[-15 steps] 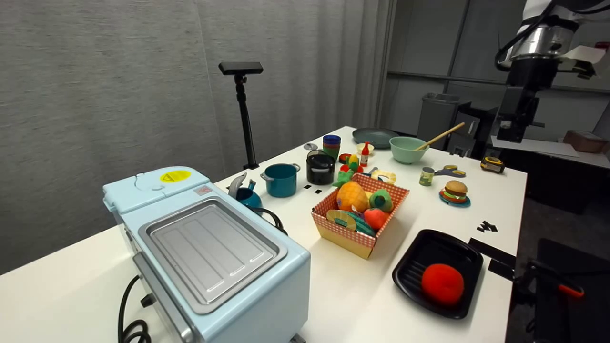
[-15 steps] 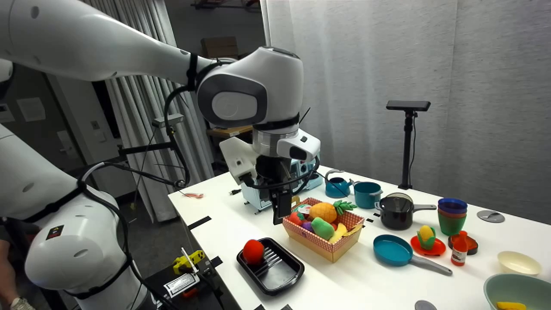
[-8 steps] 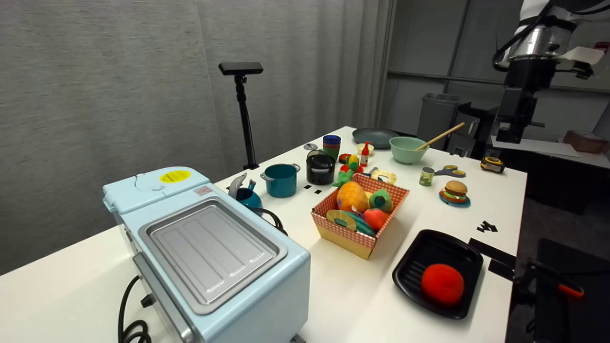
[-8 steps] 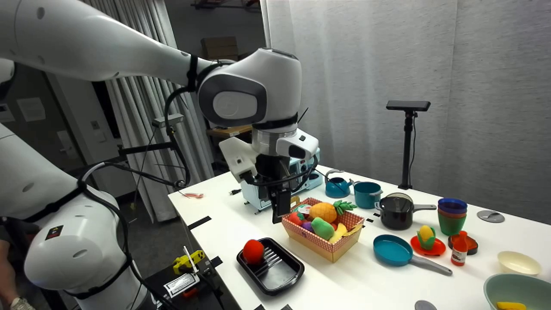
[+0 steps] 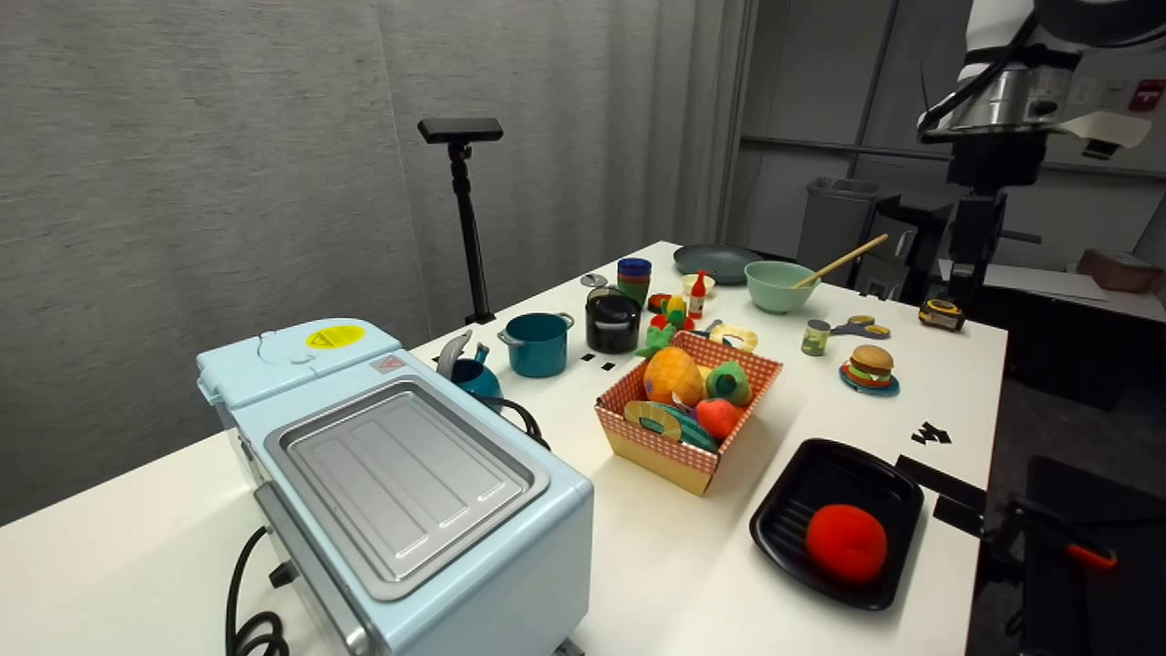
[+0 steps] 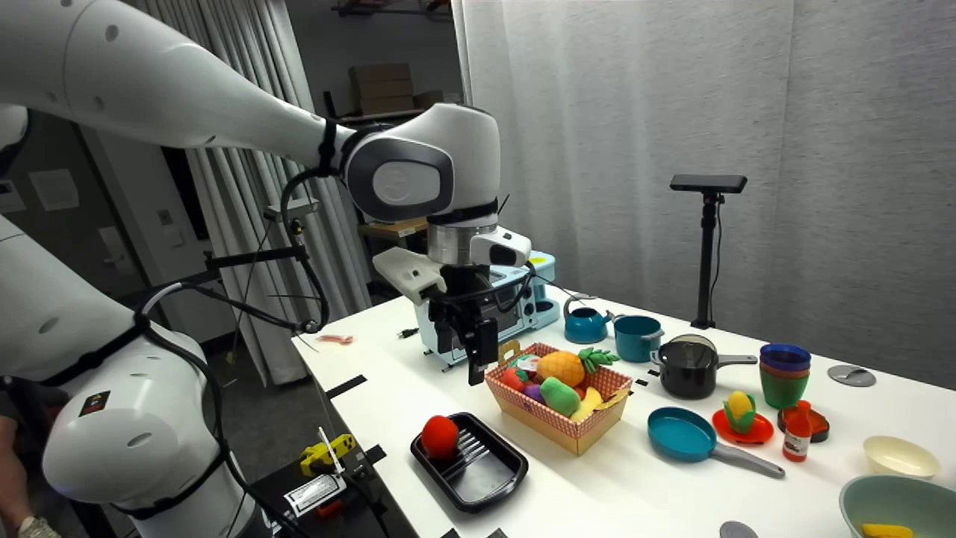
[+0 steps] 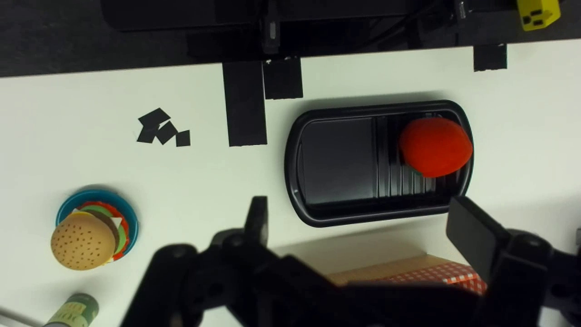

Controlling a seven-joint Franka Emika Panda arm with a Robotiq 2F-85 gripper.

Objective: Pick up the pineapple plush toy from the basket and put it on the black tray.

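Observation:
The pineapple plush toy [image 5: 674, 376] [image 6: 562, 367] is yellow-orange with a green leafy top. It lies in the checked red-and-tan basket [image 5: 660, 463] [image 6: 532, 420], its leaves over the rim. The wrist view shows only a corner of the basket [image 7: 419, 274]; the pineapple is hidden there. The black tray [image 5: 791, 517] [image 6: 487, 478] [image 7: 338, 159] stands beside the basket with a round red plush toy [image 5: 846, 544] [image 6: 440, 437] [image 7: 435, 147] at one end. My gripper [image 6: 476, 368] [image 7: 363, 220] is open and empty, high above the table near the basket and tray.
A light blue toaster oven [image 5: 392, 474] stands on the basket's far side from the tray. A toy burger [image 7: 84, 240] on a teal plate and a small can [image 5: 815, 337] are on the table. A black pot [image 6: 687, 366] and teal pan [image 6: 681, 435] stand near the basket.
My arm has moved slightly left in both exterior views, and the hand's tilt has changed. The pineapple, basket, tray and red plush toy have not moved.

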